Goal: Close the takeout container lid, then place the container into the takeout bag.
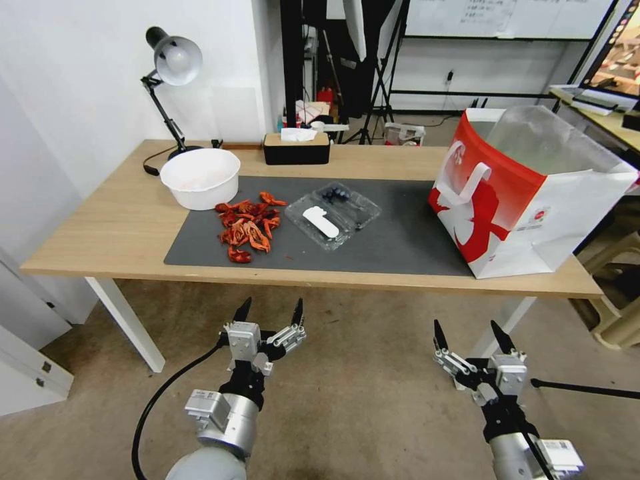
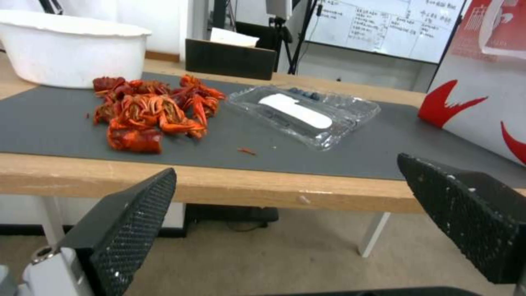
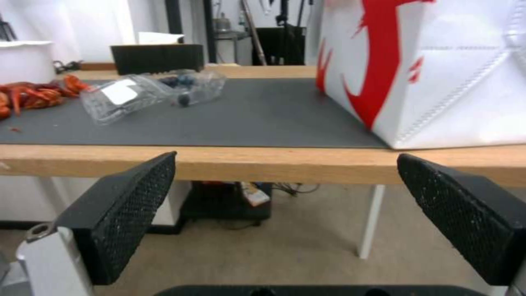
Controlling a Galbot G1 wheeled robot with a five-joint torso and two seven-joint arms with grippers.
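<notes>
The clear takeout container (image 1: 333,214) lies spread open on the grey mat (image 1: 400,247) at mid table, a white oblong piece in the near half and dark berries in the far half, the base (image 1: 348,200). It also shows as container (image 2: 305,114) and container (image 3: 148,93). The red-and-white takeout bag (image 1: 527,193) stands upright at the table's right end, mouth open, seen too as bag (image 3: 438,65). My left gripper (image 1: 269,311) and right gripper (image 1: 469,337) hang open in front of the table, below its front edge, holding nothing.
A pile of red crayfish (image 1: 248,225) lies left of the container. A white round bowl (image 1: 200,177) stands behind it, with a desk lamp (image 1: 170,80) and a black tissue box (image 1: 297,147) at the back. Bare mat lies between container and bag.
</notes>
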